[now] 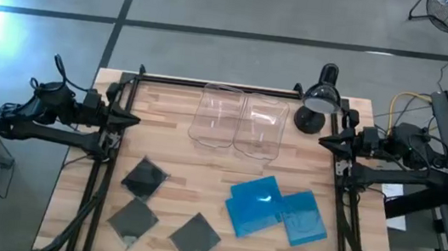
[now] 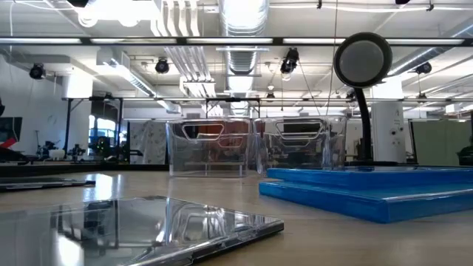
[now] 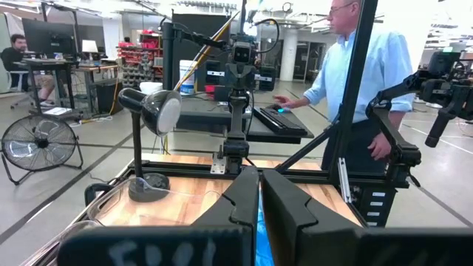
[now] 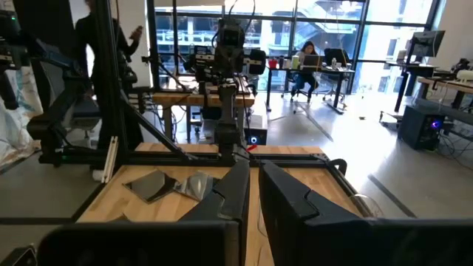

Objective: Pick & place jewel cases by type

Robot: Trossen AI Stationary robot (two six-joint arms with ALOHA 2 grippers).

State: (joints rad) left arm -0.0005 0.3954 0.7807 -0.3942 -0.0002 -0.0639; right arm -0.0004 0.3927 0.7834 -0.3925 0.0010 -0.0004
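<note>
Jewel cases scattered, grippers parked — closed

blue jewel cases — mostly hidden behind left fingers, near dark case cropped by low view's edge

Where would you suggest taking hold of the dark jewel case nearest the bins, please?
The dark case lies flat on the table, turned like a diamond and apart from the other two. I would bring the left hand straight down and pinch across two opposite thin edges, probably at a free corner, since no face stands up.
</note>
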